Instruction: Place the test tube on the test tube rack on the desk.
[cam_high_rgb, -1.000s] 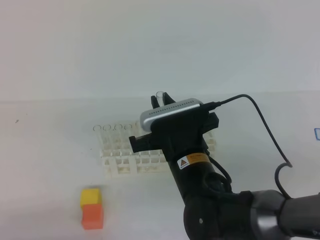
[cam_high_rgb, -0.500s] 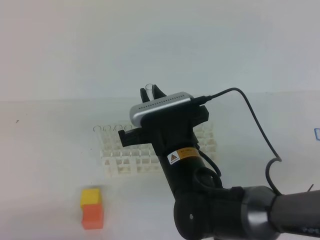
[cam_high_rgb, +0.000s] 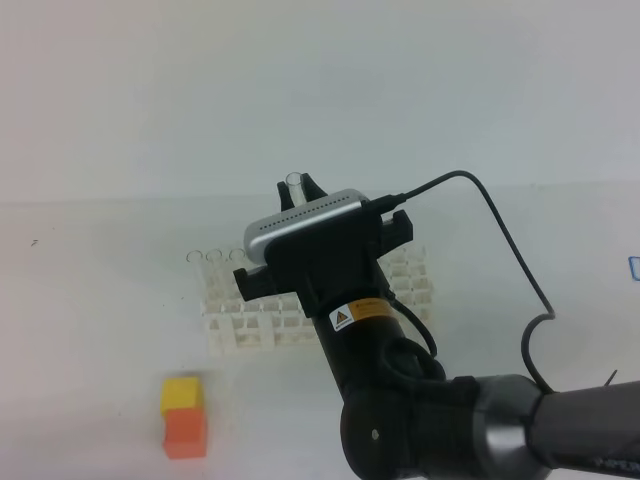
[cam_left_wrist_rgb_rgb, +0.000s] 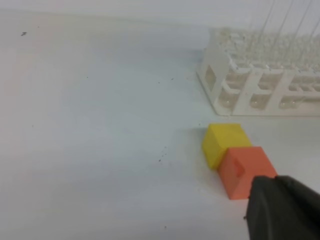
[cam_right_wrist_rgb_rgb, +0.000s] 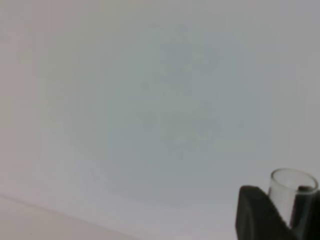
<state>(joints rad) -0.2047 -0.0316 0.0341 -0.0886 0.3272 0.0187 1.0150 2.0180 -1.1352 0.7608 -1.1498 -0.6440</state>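
The test tube (cam_high_rgb: 293, 180) is clear glass, and its open rim pokes up between the black fingertips of my right gripper (cam_high_rgb: 297, 192), which is shut on it. The right arm stands in front of the white test tube rack (cam_high_rgb: 228, 318) and hides the rack's middle. In the right wrist view the test tube (cam_right_wrist_rgb_rgb: 292, 191) shows at the bottom right between the dark fingers (cam_right_wrist_rgb_rgb: 257, 214), against a blank wall. The tube's lower part is hidden. My left gripper (cam_left_wrist_rgb_rgb: 281, 206) is a dark mass at the lower right, low over the white desk (cam_left_wrist_rgb_rgb: 100, 125), with the test tube rack (cam_left_wrist_rgb_rgb: 260, 87) beyond it.
A yellow block just behind an orange block (cam_high_rgb: 183, 415) stands on the desk (cam_high_rgb: 90, 300) in front of the rack's left end. In the left wrist view these blocks (cam_left_wrist_rgb_rgb: 232, 155) lie just ahead of the left gripper. Several clear tubes (cam_high_rgb: 215, 256) stand in the rack's back row.
The right arm has carried the test tube to the left and slightly up along the rack. The blocks and rack have not moved.
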